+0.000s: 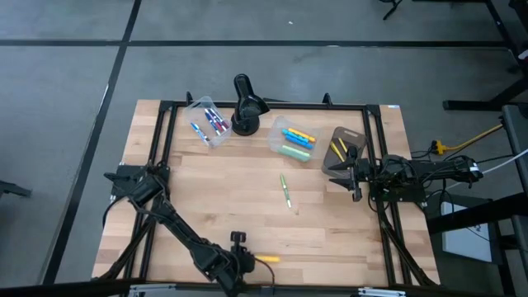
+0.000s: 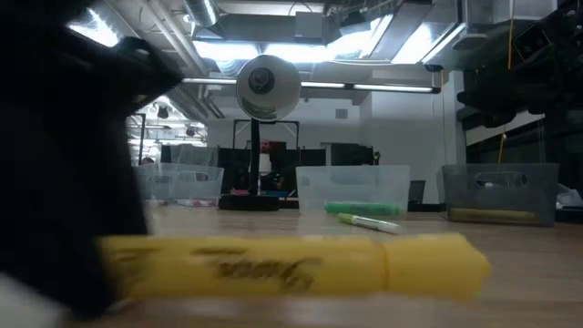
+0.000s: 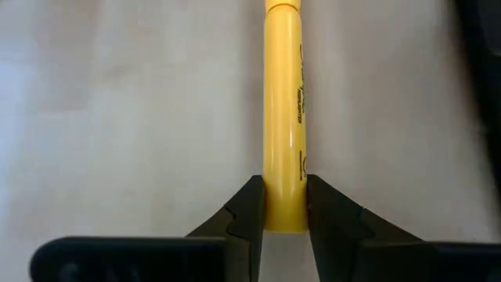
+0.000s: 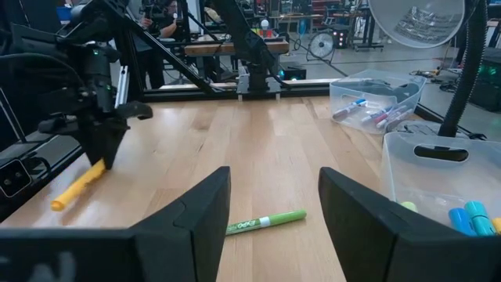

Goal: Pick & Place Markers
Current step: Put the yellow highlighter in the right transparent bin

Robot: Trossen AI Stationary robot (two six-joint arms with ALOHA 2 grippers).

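A yellow marker [image 1: 268, 259] lies level near the table's near edge, and my left gripper [image 1: 240, 257] is shut on its left end. The low view shows this marker [image 2: 291, 264] close up. A green marker [image 1: 285, 190] lies flat on the bare wood in the middle of the table. Three tubs along the far side hold other markers: blue and red ones in the left tub [image 1: 206, 124], mixed colours in the middle tub [image 1: 295, 140], yellow ones in the right tub [image 1: 346, 148]. My right gripper [image 1: 355, 177] is open above the table beside the right tub. My left gripper pinches the yellow marker's end [image 3: 283, 211] between its two fingers [image 3: 250, 207], which lie across the marker. The gripper comes from above, pointing down [image 4: 106, 149]. The marker sticks out level toward the table's right; whether it is clear of the wood I cannot tell.
A black desk lamp [image 1: 245, 103] stands between the left and middle tubs at the far edge. A black frame [image 1: 165, 157] runs around the table top. Open wood lies between the green marker and the near edge.
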